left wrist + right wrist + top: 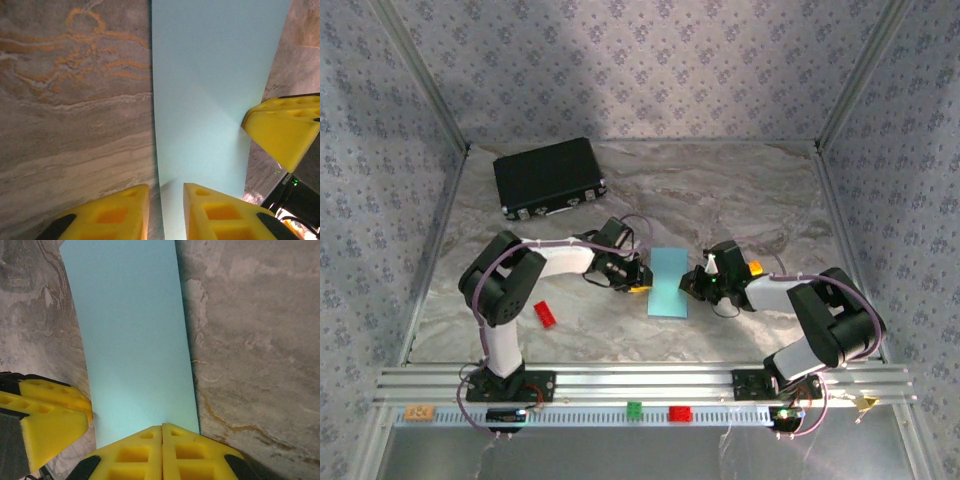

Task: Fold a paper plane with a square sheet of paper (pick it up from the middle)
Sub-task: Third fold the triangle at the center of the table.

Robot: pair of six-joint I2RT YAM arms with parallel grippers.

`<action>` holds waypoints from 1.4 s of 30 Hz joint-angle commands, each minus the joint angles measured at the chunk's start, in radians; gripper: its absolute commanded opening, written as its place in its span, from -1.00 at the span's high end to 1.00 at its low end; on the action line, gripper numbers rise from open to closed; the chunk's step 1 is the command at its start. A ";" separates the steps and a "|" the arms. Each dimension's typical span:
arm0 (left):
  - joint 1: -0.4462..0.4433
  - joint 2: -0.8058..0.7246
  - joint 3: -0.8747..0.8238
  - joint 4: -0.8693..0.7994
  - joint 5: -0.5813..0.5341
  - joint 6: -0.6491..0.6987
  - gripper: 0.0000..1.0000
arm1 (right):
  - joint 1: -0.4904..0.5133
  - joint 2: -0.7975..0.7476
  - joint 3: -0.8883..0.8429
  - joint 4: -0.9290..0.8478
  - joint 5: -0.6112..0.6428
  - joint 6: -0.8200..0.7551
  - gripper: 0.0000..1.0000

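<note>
Between your left claw (166, 194) and right claw (162, 432), the thin light-blue folded sheet of paper (669, 282) lies flat, a long edge toward each; the left is slightly open astride its edge, the right closed, tips touching.

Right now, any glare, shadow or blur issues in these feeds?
Top external: table evenly lit. Left wrist: square sheet of paper pale, nearly washed out, crease faint. Right wrist: sheet bluer, table veining sharp.

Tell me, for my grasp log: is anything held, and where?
Cannot be told: the right gripper is shut at the square sheet of paper's edge, pinching or merely pressing it.
</note>
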 commanded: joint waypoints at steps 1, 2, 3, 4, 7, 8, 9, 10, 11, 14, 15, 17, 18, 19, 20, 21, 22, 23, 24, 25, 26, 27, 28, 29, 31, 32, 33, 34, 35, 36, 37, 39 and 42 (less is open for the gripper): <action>-0.005 0.022 0.014 0.044 0.039 -0.003 0.59 | -0.007 0.007 -0.025 -0.074 0.044 0.001 0.85; -0.007 0.021 0.012 0.049 0.039 -0.004 0.60 | -0.008 0.007 -0.023 -0.077 0.044 0.000 0.85; -0.007 0.023 0.010 0.049 0.038 -0.007 0.60 | -0.009 0.008 -0.023 -0.078 0.042 0.001 0.85; -0.007 0.026 0.010 0.049 0.040 -0.008 0.60 | -0.008 0.009 -0.021 -0.077 0.042 0.001 0.85; -0.007 0.029 0.007 0.062 0.048 -0.014 0.60 | -0.008 0.010 -0.022 -0.077 0.043 0.000 0.85; -0.008 0.029 0.007 0.064 0.048 -0.015 0.60 | -0.008 0.010 -0.021 -0.076 0.042 0.000 0.85; -0.008 0.028 0.008 0.065 0.049 -0.015 0.60 | -0.008 0.010 -0.022 -0.077 0.042 0.000 0.85; -0.008 0.028 0.008 0.063 0.048 -0.015 0.60 | -0.008 0.010 -0.022 -0.076 0.042 0.001 0.85; -0.007 0.028 0.008 0.064 0.048 -0.016 0.60 | -0.008 0.010 -0.023 -0.075 0.042 0.000 0.85; -0.007 0.023 0.003 0.073 0.047 -0.022 0.60 | -0.008 0.010 -0.022 -0.075 0.042 0.000 0.85; -0.008 0.021 0.002 0.075 0.045 -0.024 0.60 | -0.009 0.011 -0.023 -0.074 0.043 0.000 0.85; -0.008 0.017 -0.001 0.077 0.041 -0.026 0.62 | -0.008 0.013 -0.022 -0.074 0.041 0.000 0.85; -0.008 0.013 -0.003 0.080 0.040 -0.027 0.63 | -0.008 0.014 -0.021 -0.072 0.041 0.001 0.85; -0.007 0.010 -0.004 0.080 0.038 -0.028 0.65 | -0.008 0.016 -0.023 -0.069 0.040 0.000 0.85; -0.007 0.008 -0.005 0.083 0.036 -0.028 0.69 | -0.007 0.018 -0.022 -0.068 0.038 0.001 0.84; -0.007 0.005 -0.007 0.083 0.033 -0.029 0.75 | -0.009 0.019 -0.022 -0.065 0.037 0.001 0.83; -0.006 0.001 -0.010 0.083 0.029 -0.031 0.76 | -0.007 0.017 -0.024 -0.062 0.036 0.001 0.82; -0.005 -0.003 -0.012 0.083 0.025 -0.029 0.77 | -0.008 0.017 -0.024 -0.059 0.035 0.002 0.81; -0.007 -0.005 -0.012 0.081 0.024 -0.030 0.80 | -0.007 0.016 -0.026 -0.054 0.032 0.002 0.79; -0.005 -0.008 -0.013 0.080 0.022 -0.030 0.82 | -0.007 0.014 -0.026 -0.049 0.030 0.003 0.77; -0.003 -0.013 -0.014 0.078 0.018 -0.030 0.85 | -0.008 0.011 -0.026 -0.044 0.025 0.004 0.76; -0.003 -0.018 -0.016 0.077 0.012 -0.030 0.87 | -0.007 0.007 -0.026 -0.038 0.023 0.002 0.73; -0.002 -0.025 -0.019 0.075 0.009 -0.032 0.90 | -0.006 -0.001 -0.024 -0.031 0.018 0.001 0.70; 0.002 -0.034 -0.024 0.073 0.004 -0.032 0.93 | -0.003 -0.011 -0.021 -0.029 0.014 -0.001 0.68; 0.007 -0.051 -0.035 0.072 0.001 -0.037 0.95 | 0.006 -0.038 -0.011 -0.045 0.022 -0.014 0.58; 0.011 -0.061 -0.043 0.068 -0.002 -0.038 0.96 | 0.016 -0.055 0.001 -0.074 0.042 -0.025 0.47; 0.016 -0.070 -0.050 0.065 -0.002 -0.039 0.96 | 0.029 -0.070 0.016 -0.106 0.060 -0.040 0.39; 0.021 -0.083 -0.061 0.064 -0.002 -0.040 0.96 | 0.048 -0.087 0.033 -0.137 0.087 -0.060 0.32; 0.027 -0.094 -0.072 0.061 0.000 -0.043 0.96 | 0.069 -0.104 0.050 -0.164 0.112 -0.081 0.24; 0.033 -0.105 -0.083 0.061 0.002 -0.044 0.97 | 0.087 -0.118 0.065 -0.190 0.136 -0.100 0.13; 0.040 -0.116 -0.093 0.061 0.004 -0.045 0.96 | 0.104 -0.132 0.079 -0.211 0.159 -0.113 0.04; 0.049 -0.140 -0.115 0.057 0.005 -0.045 0.96 | 0.148 -0.158 0.106 -0.265 0.237 -0.137 -0.06; 0.065 -0.168 -0.144 0.057 0.009 -0.051 0.97 | 0.205 -0.201 0.110 -0.265 0.337 -0.172 -0.08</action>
